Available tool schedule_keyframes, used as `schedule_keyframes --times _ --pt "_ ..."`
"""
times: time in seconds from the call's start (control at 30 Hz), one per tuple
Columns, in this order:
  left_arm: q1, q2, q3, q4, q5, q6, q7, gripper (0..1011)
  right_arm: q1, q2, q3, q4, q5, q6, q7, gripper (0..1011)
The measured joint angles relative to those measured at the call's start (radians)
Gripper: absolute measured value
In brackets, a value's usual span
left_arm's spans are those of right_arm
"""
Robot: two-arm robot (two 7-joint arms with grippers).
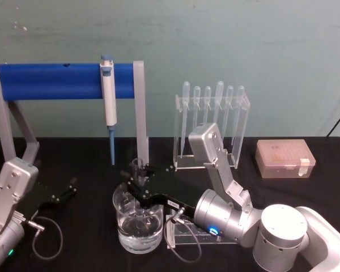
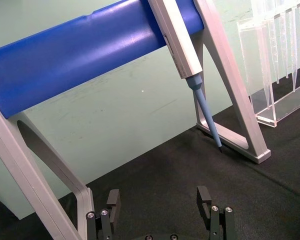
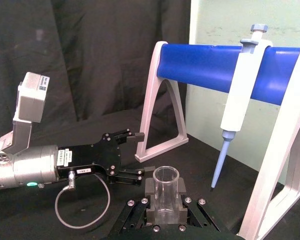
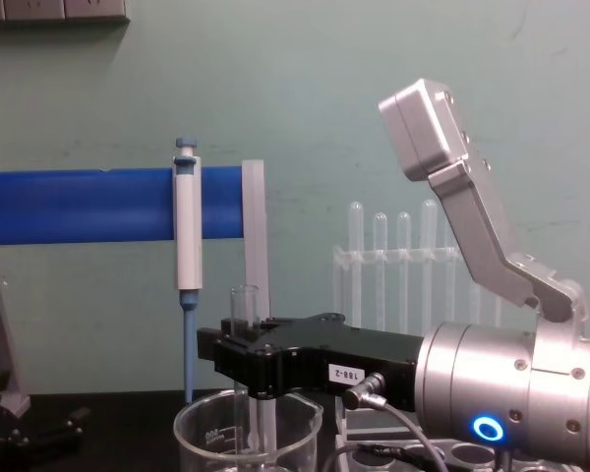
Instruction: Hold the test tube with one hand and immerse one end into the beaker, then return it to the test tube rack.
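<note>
In the head view the black right pincer (image 1: 140, 180) is clamping the clear round-bottomed glass test tube (image 1: 137, 169) upright over the wide spouted glass beaker (image 1: 139, 226), the left pincer (image 1: 72, 188) idling parted; in the chest view the tube's lower end is sitting below the rim, so a slow, vertical dip looks wisest.

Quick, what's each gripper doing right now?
Left gripper: open, empty.
Right gripper: shut on the test tube, whose lower end is in the beaker.
</note>
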Motion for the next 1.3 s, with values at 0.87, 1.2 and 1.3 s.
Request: schedule_keyframes --times 0.87,1.2,1.3 --pt "0.000 0.000 0.000 0.000 0.000 0.000 0.000 1000 0.000 0.000 0.000 0.000 0.000 0.000 0.000 226" --pt "0.000 0.000 0.000 0.000 0.000 0.000 0.000 1000 0.000 0.000 0.000 0.000 0.000 0.000 0.000 226" --pt "0.000 0.000 0.000 0.000 0.000 0.000 0.000 1000 0.000 0.000 0.000 0.000 0.000 0.000 0.000 226"
